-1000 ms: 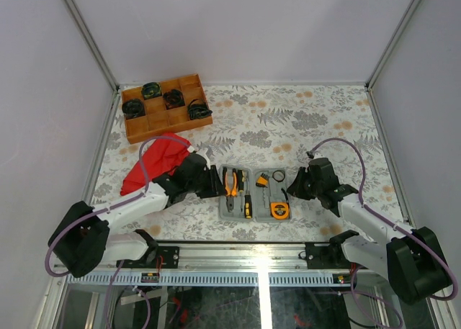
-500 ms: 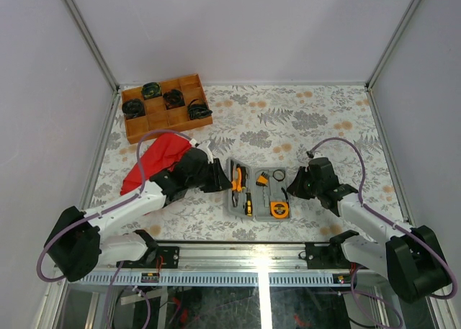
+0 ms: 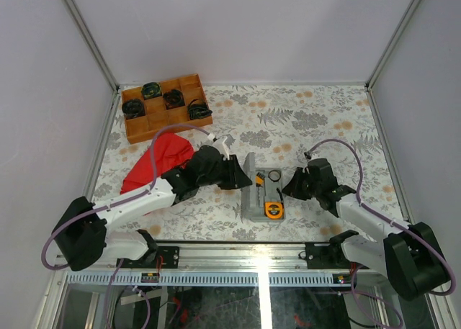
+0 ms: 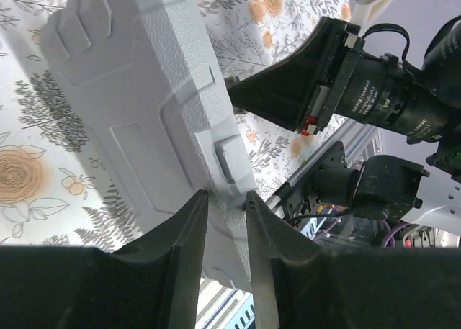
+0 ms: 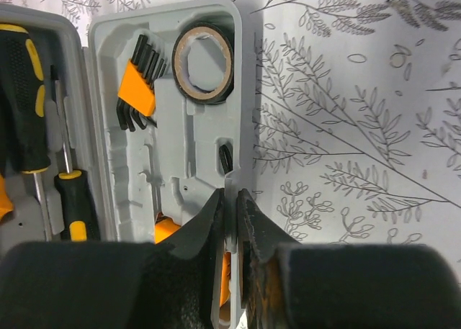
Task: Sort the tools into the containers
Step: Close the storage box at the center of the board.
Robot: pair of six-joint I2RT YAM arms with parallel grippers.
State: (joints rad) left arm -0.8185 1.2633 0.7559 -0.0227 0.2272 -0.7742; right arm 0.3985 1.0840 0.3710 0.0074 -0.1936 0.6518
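The grey tool case (image 3: 252,212) lies near the table's front centre, its left half raised nearly upright. My left gripper (image 3: 241,178) is shut on that lid's edge (image 4: 216,152); its grey outer shell fills the left wrist view. My right gripper (image 3: 292,186) is shut on the case's right rim (image 5: 232,178). In the right half lie an orange tape measure (image 3: 273,210), orange-held hex keys (image 5: 137,84) and a black tape ring (image 5: 203,62). Two black-and-orange screwdrivers (image 5: 21,127) show at the left in the right wrist view. The pliers are hidden behind the lid.
A brown wooden tray (image 3: 169,129) with black coiled bundles stands at the back left. A red cloth (image 3: 162,156) lies left of the case, partly under my left arm. Grey walls enclose the table on three sides.
My left gripper has swung the case's left half up and to the right, from lying flat to nearly upright, hiding the pliers. The right gripper has stayed on the right rim.
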